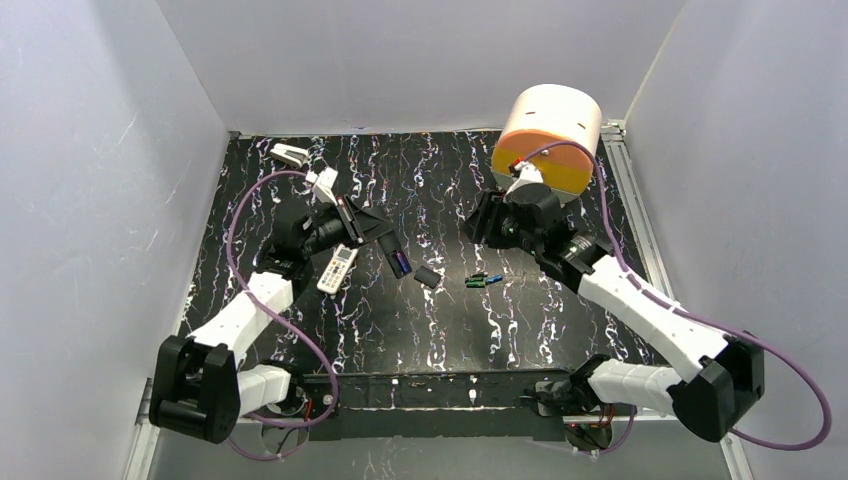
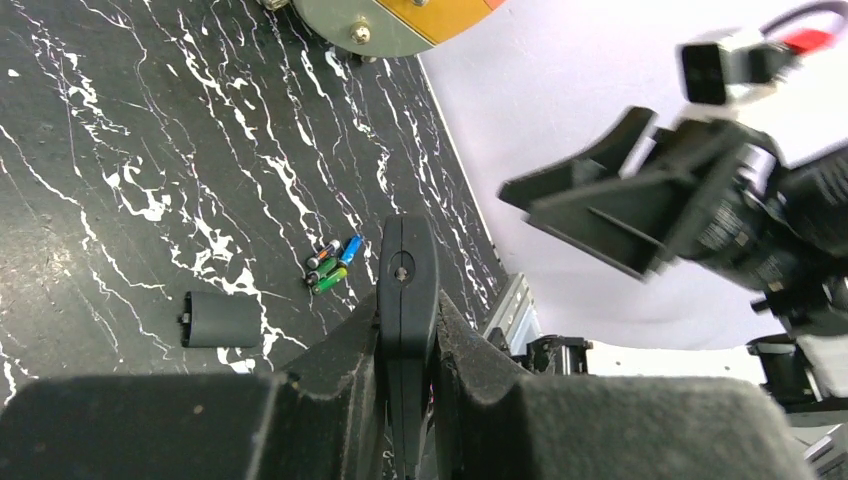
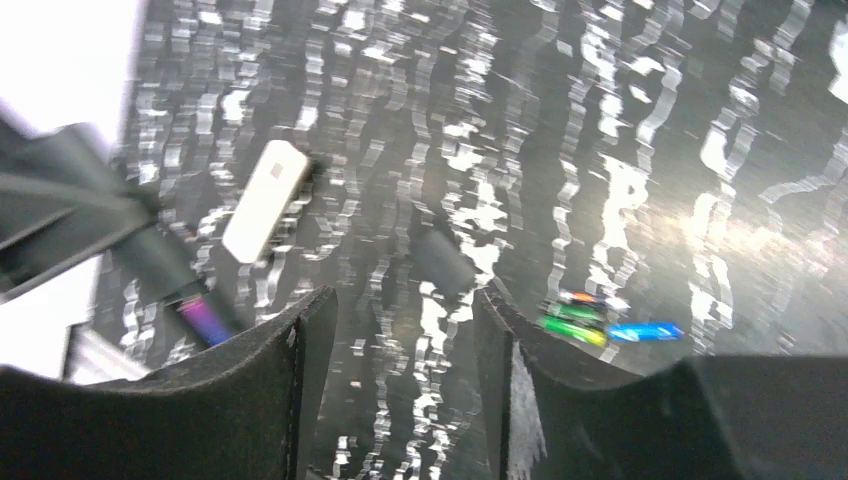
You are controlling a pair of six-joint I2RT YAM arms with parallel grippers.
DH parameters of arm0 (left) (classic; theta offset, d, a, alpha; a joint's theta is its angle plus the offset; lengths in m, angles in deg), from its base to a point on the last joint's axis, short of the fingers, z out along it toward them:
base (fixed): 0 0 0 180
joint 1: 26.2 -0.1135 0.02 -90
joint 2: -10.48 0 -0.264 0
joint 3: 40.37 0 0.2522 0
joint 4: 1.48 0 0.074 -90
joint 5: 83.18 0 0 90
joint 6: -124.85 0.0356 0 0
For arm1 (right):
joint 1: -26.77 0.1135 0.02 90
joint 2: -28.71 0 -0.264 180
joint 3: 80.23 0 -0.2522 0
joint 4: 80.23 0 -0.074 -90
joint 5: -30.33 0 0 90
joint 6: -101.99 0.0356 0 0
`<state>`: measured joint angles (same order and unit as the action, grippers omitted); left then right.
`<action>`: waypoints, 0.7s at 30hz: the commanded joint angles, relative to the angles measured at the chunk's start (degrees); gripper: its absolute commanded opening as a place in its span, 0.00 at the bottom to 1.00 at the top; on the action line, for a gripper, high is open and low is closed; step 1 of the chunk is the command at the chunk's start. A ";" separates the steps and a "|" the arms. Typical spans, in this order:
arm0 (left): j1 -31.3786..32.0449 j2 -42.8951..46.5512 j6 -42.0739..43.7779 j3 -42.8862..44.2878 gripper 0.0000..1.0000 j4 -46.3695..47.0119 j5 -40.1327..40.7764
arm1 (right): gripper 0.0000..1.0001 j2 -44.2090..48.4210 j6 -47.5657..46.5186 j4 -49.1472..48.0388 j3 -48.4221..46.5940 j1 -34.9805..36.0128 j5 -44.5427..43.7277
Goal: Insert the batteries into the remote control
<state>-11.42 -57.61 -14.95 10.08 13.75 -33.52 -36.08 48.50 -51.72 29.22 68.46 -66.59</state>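
Progress looks slight, judging by how things lie. Nearest the arm bases, a white handset (image 1: 337, 268) lies flat on the table (image 1: 300, 345), button face up, with nothing gripping it. To its right a small dark cover piece (image 1: 427, 277) rests alone. Beyond that the batteries (image 1: 483, 281), green and blue, lie loose in a tight cluster. Just behind the white handset, the left gripper (image 2: 407, 315) is clamped on the black remote control, whose open battery bay shows a purple-blue battery. The right gripper (image 3: 400, 305) hangs just behind the cluster, jaws apart and empty. Picking up a battery and seating it both appear to remain. Farthest back stands an orange-and-white drum (image 1: 552, 130).
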 commanded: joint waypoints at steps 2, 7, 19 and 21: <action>-0.11 6.33 5.64 -1.69 0.00 -3.86 0.01 | 0.55 -6.92 1.88 11.68 -0.42 -5.66 -1.61; -0.11 8.53 6.94 -1.70 0.00 -4.04 -3.65 | 0.46 -11.01 5.30 9.59 3.26 -5.86 -4.55; -0.11 9.84 7.20 -0.92 0.00 -3.95 -5.40 | 0.60 -16.97 -34.85 1.63 3.87 -3.26 11.33; -0.13 10.20 7.15 -0.98 0.00 -3.90 -4.72 | 0.58 -19.55 -37.76 3.62 2.49 -2.39 10.73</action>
<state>-11.46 -49.57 -8.61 8.55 9.75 -37.78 -51.36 24.37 -49.49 34.59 64.90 -60.82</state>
